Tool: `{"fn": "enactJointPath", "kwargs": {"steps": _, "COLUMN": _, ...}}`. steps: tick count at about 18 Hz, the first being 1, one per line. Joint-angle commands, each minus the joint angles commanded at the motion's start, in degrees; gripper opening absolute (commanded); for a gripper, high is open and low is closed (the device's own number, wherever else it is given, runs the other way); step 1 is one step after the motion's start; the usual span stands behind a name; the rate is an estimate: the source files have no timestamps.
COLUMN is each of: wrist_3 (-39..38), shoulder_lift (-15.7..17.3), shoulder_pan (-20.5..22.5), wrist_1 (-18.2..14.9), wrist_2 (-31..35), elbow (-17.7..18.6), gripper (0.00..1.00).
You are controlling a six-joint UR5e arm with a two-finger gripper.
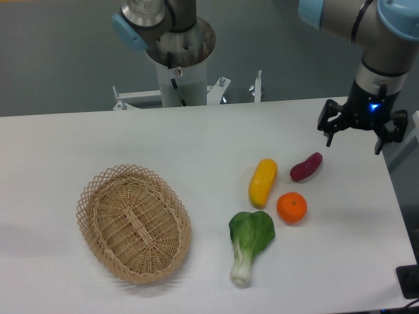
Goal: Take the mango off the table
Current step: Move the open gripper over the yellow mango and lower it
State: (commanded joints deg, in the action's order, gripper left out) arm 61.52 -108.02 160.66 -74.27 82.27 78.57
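Note:
The mango (262,183) is a long yellow fruit shading to orange at its near end. It lies on the white table (196,140) right of the middle. My gripper (354,142) hangs above the table's far right part, up and to the right of the mango and well apart from it. Its fingers are spread open and hold nothing.
A dark purple-red sweet potato (306,167) lies just right of the mango. A round orange (291,207) sits below it. A green bok choy (249,243) lies in front. A woven basket (133,222) stands at the left. The robot base (178,62) stands behind the table.

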Motion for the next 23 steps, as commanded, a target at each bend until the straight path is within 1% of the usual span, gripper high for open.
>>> {"fn": "enactJointPath", "kwargs": {"steps": 4, "wrist_3": 1.05, "shoulder_lift": 0.26, "shoulder_pan": 0.09, "wrist_1": -0.09, "wrist_2": 0.00, "elbow": 0.97, "gripper": 1.00}}
{"fn": "enactJointPath", "kwargs": {"steps": 6, "wrist_3": 1.05, "shoulder_lift": 0.61, "shoulder_pan": 0.35, "wrist_1": 0.61, "wrist_2": -0.09, "elbow": 2.54, "gripper": 1.00}}
{"fn": "enactJointPath", "kwargs": {"steps": 9, "wrist_3": 1.05, "shoulder_lift": 0.70, "shoulder_pan": 0.26, "wrist_1": 0.62, "wrist_2": -0.35, "elbow": 3.16, "gripper": 1.00}}
{"fn": "enactJointPath", "kwargs": {"steps": 14, "wrist_3": 0.97, "shoulder_lift": 1.14, "shoulder_pan": -0.09, "wrist_1": 1.49, "wrist_2": -0.26, "elbow": 6.67, "gripper": 1.00}}
{"fn": "enactJointPath", "kwargs": {"steps": 16, "wrist_3": 1.05, "shoulder_lift": 1.93, "shoulder_pan": -0.18, "wrist_1": 3.68, "wrist_2": -0.26, "elbow": 9.13, "gripper": 1.00}}
{"fn": "enactJointPath", "kwargs": {"steps": 17, "wrist_3": 0.97, "shoulder_lift": 2.11, "shoulder_pan": -0.26, "wrist_1": 6.04, "wrist_2": -0.26, "elbow": 10.45, "gripper": 1.00}}
{"fn": "enactJointPath", "kwargs": {"steps": 19, "wrist_3": 0.97, "shoulder_lift": 3.42, "shoulder_pan": -0.61, "wrist_1": 10.96, "wrist_2": -0.26, "elbow": 15.00, "gripper": 1.00}}
{"fn": "enactJointPath", "kwargs": {"steps": 20, "wrist_3": 0.97, "shoulder_lift": 3.69, "shoulder_pan": -1.14, "wrist_1": 12.81, "wrist_2": -0.26, "elbow": 17.29, "gripper": 1.00}}
{"fn": "enactJointPath", "kwargs": {"steps": 22, "wrist_3": 0.79, "shoulder_lift": 4.22, "shoulder_pan": -1.67, "wrist_1": 15.20, "wrist_2": -0.18, "elbow": 20.90, "gripper": 1.00}}
{"fn": "enactJointPath", "kwargs": {"steps": 23, "wrist_3": 0.27, "shoulder_lift": 4.48, "shoulder_pan": -2.10, "wrist_1": 15.29, "wrist_2": -0.09, "elbow": 21.96, "gripper": 1.00}}
